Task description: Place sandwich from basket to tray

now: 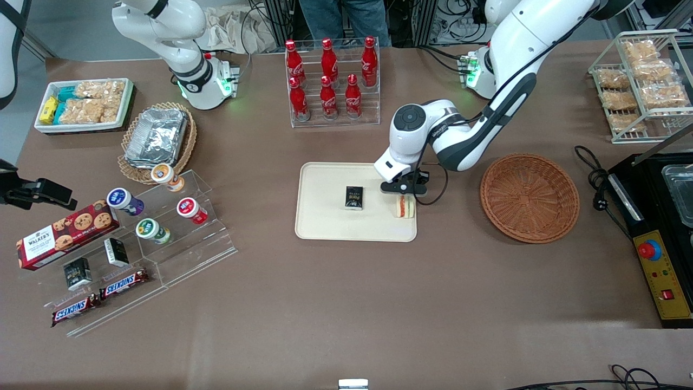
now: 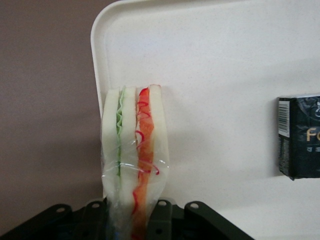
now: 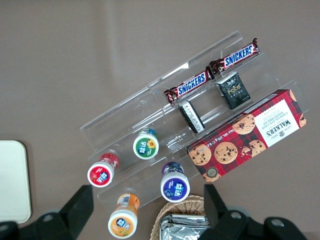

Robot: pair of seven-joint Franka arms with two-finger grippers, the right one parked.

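Where pincer (image 1: 405, 196) grips, sandwich (image 1: 405, 206) meets tray (image 1: 325, 227).

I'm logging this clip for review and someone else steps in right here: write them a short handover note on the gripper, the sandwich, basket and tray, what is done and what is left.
Gripper: over the tray's edge nearest the basket, fingers shut on the sandwich.
Sandwich: standing on edge on the tray, close to that rim, wrapped in clear film, apart from the small black box also on the tray.
Basket: on the table beside the tray, toward the working arm's end, nothing in it.
Done: sandwich carried from basket to tray.
Left: open the fingers, lift the arm away.
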